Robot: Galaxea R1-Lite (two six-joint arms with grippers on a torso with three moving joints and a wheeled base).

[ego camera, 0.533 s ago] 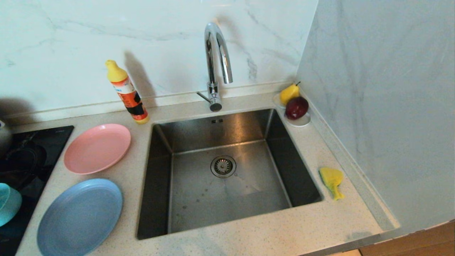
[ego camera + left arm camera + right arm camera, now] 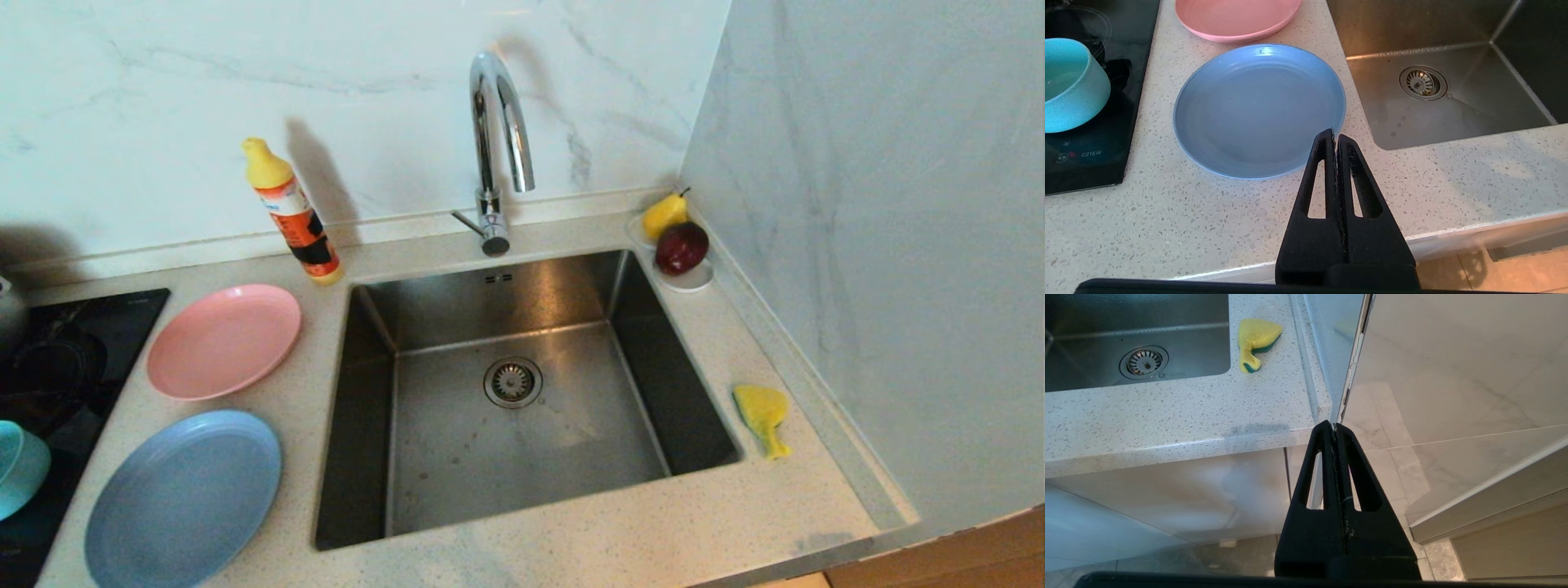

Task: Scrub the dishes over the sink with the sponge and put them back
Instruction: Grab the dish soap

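Note:
A pink plate [image 2: 224, 340] and a light-blue plate [image 2: 184, 496] lie on the counter left of the steel sink [image 2: 367, 425]. A teal bowl [image 2: 18, 465] sits on the black hob at the far left. The yellow sponge [image 2: 762, 415] with its green layer lies on the counter right of the sink. Neither arm shows in the head view. My left gripper [image 2: 1334, 134] hangs shut and empty near the counter's front edge, close to the blue plate [image 2: 1257, 108]. My right gripper [image 2: 1334, 425] is shut and empty off the counter's front right corner, well short of the sponge [image 2: 1255, 341].
A tall chrome tap [image 2: 496, 147] rises behind the sink. An orange bottle with a yellow cap [image 2: 292, 211] stands at the back left. A white saucer [image 2: 694, 279] with a pear and a dark red fruit sits in the back right corner. A marble wall [image 2: 882, 245] closes the right side.

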